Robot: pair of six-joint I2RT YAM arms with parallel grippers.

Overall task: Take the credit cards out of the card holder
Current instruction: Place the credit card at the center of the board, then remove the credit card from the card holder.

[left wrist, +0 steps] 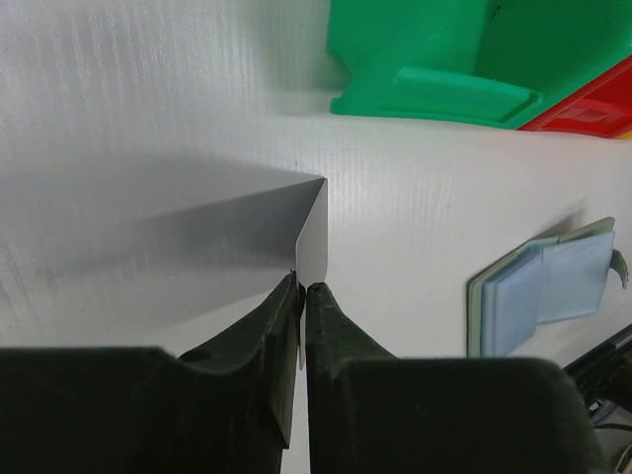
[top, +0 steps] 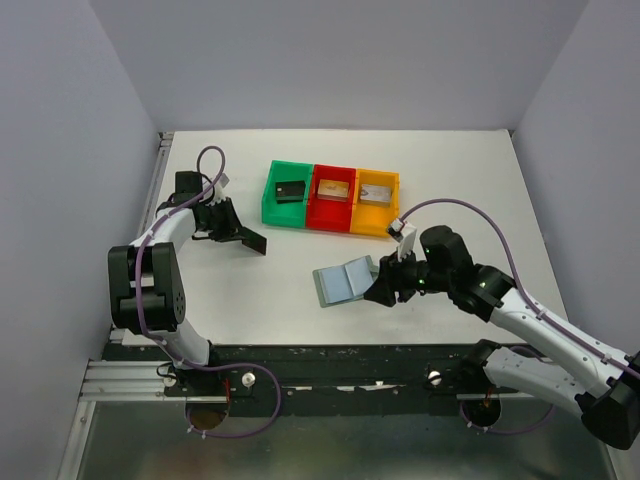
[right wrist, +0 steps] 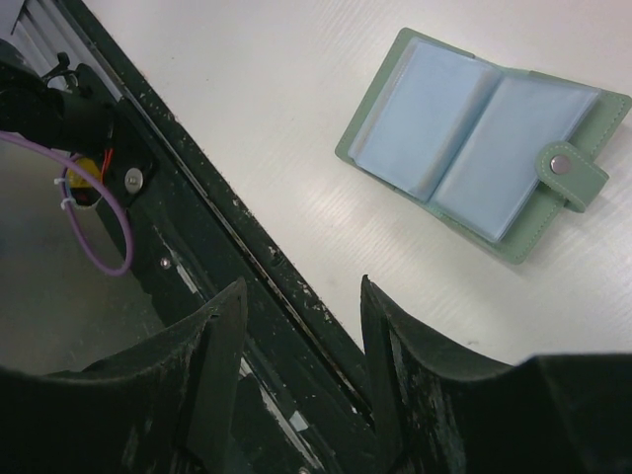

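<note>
Over at 9 o'clock on the white table (top: 470, 180): left gripper (left wrist: 302, 288), jaws narrow, nipping a silvery-grey card (left wrist: 314, 232) by its lower edge, upright and edge-on to the wrist camera, above bare tabletop. From there, green bin (top: 272, 212) near at 1 o'clock, a strip of open table between. Card holder (top: 345, 282) lying open and flat at 6 o'clock of the red bin (top: 330, 222), light blue sleeves up, snap strap (right wrist: 568, 168) sticking out one side, close to the table's front edge. Just beside it at 3 o'clock, right gripper (right wrist: 301, 291), jaws wide, gripping nothing, hovering over the white table. Plenty of white surface out toward 3 and 12 o'clock, right up to the grey walls (top: 60, 150). Counting now: one holder, two grippers, three bins side by side in a row, ending with the yellow bin (top: 372, 228). One card per bin: black card (top: 290, 190) in green, tan card (top: 333, 188) in red, third card (top: 375, 189) in yellow, colour hard to call. With the pinched one, four cards on show.
</note>
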